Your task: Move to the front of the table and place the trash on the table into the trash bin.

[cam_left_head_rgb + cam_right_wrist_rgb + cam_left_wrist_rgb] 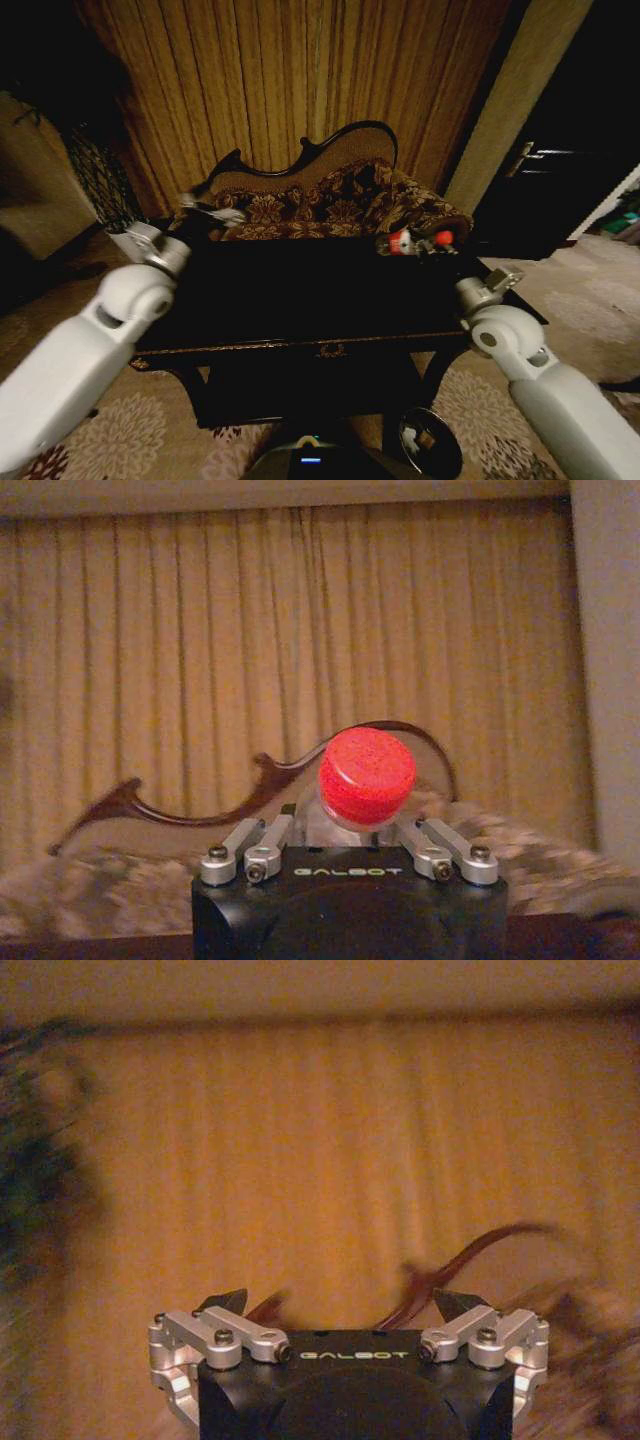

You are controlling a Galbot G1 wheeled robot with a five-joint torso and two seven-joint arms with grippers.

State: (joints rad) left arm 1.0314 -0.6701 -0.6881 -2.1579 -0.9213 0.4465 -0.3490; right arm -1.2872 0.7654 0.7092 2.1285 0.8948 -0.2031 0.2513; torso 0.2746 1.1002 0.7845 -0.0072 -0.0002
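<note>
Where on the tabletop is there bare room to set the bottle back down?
The table is bare across its middle and front, between the two arms. Its back corners are crowded: the left gripper at the rear left, the right gripper holding the bottle at the rear right.

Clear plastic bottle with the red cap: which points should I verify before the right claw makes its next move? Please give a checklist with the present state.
1. Right claw closed on the clear plastic bottle with red cap: ok.
2. Bottle lifted free of the black glossy table: cannot tell.
3. Small round dark trash bin in the head view, on the floor by the table's front right: ok.
4. Bottle above the bin: not ok, it is at the table's far edge.
5. Left claw open, empty, away from the bottle: ok.
</note>
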